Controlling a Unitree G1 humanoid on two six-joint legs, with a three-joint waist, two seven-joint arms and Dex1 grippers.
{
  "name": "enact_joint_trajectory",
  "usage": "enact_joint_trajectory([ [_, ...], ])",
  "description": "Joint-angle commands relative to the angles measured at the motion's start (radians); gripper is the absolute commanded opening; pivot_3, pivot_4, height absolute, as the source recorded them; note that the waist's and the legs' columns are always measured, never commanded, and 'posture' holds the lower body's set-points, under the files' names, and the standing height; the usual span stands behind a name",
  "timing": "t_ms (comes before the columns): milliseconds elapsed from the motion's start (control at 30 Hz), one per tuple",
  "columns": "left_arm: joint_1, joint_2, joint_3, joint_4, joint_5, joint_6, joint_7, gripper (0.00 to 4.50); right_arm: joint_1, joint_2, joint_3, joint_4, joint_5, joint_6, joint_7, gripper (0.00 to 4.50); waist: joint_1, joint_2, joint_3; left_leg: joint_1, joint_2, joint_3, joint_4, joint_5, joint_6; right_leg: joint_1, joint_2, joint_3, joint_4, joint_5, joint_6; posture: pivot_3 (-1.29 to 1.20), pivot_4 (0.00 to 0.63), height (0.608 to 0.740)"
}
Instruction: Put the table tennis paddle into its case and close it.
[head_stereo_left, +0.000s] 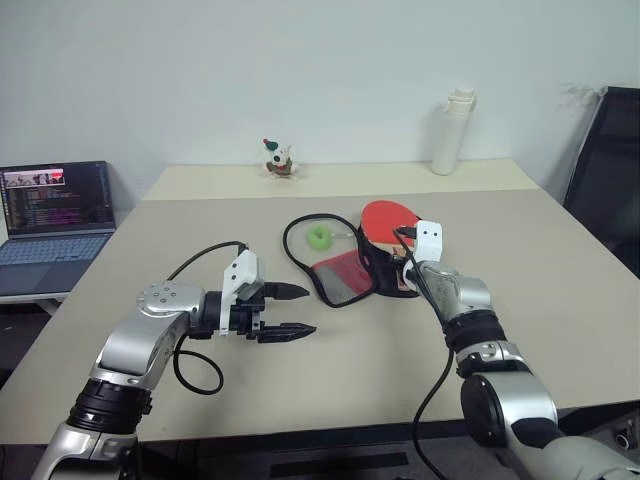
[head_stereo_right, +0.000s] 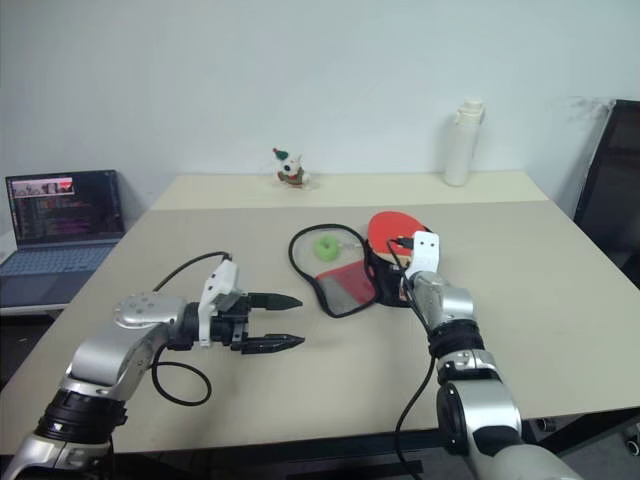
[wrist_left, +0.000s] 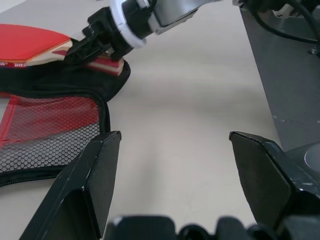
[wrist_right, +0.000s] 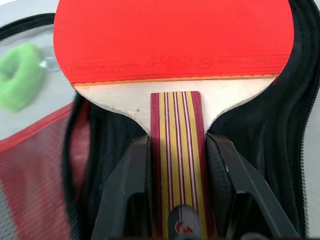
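Observation:
My right gripper (wrist_right: 177, 145) is shut on the striped wooden handle of the table tennis paddle (wrist_right: 172, 37). The paddle's round red face (head_stereo_left: 386, 215) points away from me and lies over the black inside of its case (wrist_right: 265, 130). The case (head_stereo_left: 345, 275) lies open at mid-table, with its red and black mesh flap folded toward my left. My left gripper (head_stereo_left: 311, 310) hovers open and empty just left of that flap, pointing toward it. In the left wrist view the mesh flap (wrist_left: 45, 130) lies beside one of its fingers (wrist_left: 90, 185).
A small green object (head_stereo_left: 319, 237) lies on the open flap of the case. A white bottle (head_stereo_left: 452, 132) and a small toy figure (head_stereo_left: 279, 160) stand at the far edge. A laptop (head_stereo_left: 55, 215) sits to the left and a black chair (head_stereo_left: 610, 180) to the right.

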Motion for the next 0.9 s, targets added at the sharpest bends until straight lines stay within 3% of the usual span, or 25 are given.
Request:
enact_joint_trajectory([
  [33, 0.0, 0.017, 0.031, -0.04, -0.014, 0.0, 0.008, 3.79, -0.066, -0.01, -0.01, 0.073, -0.008, -0.092, 0.0, 1.08, -0.001, 0.0, 0.0, 0.0, 0.0, 0.0, 0.0, 0.0, 0.0, 0.0, 0.0, 0.0, 0.0, 0.0, 0.0, 0.0, 0.15, 0.74],
  [233, 0.004, 0.017, 0.032, -0.045, -0.015, 0.004, 0.013, 3.79, -0.094, -0.005, -0.028, 0.182, -0.003, -0.161, -0.032, 1.08, -0.005, 0.0, 0.0, 0.0, 0.0, 0.0, 0.0, 0.0, 0.0, 0.0, 0.0, 0.0, 0.0, 0.0, 0.0, 0.0, 0.15, 0.74],
  [567, 0.009, 0.017, 0.034, -0.047, -0.016, 0.005, 0.02, 3.79, -0.107, -0.002, -0.007, 0.208, -0.029, -0.197, -0.049, 4.45, -0.005, 0.0, 0.0, 0.0, 0.0, 0.0, 0.0, 0.0, 0.0, 0.0, 0.0, 0.0, 0.0, 0.0, 0.0, 0.0, 0.15, 0.74],
  [667, 0.017, 0.016, 0.039, -0.047, -0.016, 0.005, 0.027, 3.79, -0.099, 0.003, 0.008, 0.157, -0.031, -0.167, -0.021, 4.48, -0.005, 0.0, 0.0, 0.0, 0.0, 0.0, 0.0, 0.0, 0.0, 0.0, 0.0, 0.0, 0.0, 0.0, 0.0, 0.0, 0.15, 0.74],
  [733, 0.032, 0.019, 0.054, -0.043, -0.016, 0.009, 0.039, 3.79, -0.044, -0.001, 0.053, -0.027, -0.013, -0.078, 0.056, 4.48, -0.005, 0.0, 0.0, 0.0, 0.0, 0.0, 0.0, 0.0, 0.0, 0.0, 0.0, 0.0, 0.0, 0.0, 0.0, 0.0, 0.15, 0.74],
  [833, 0.051, 0.022, 0.084, -0.001, -0.002, 0.001, 0.077, 3.79, 0.135, -0.06, 0.161, -0.502, 0.095, 0.183, 0.249, 4.48, -0.002, 0.0, 0.0, 0.0, 0.001, -0.001, 0.0, 0.0, 0.0, 0.0, 0.0, 0.0, 0.001, 0.0, 0.0, 0.0, 0.15, 0.74],
  [900, 0.054, 0.018, 0.096, 0.02, 0.003, -0.004, 0.099, 3.79, 0.216, -0.099, 0.181, -0.703, 0.169, 0.306, 0.317, 4.48, 0.004, 0.0, 0.0, -0.001, 0.001, -0.003, 0.0, -0.001, 0.0, 0.0, 0.0, -0.001, 0.0, 0.0, 0.0, 0.0, 0.15, 0.74],
])
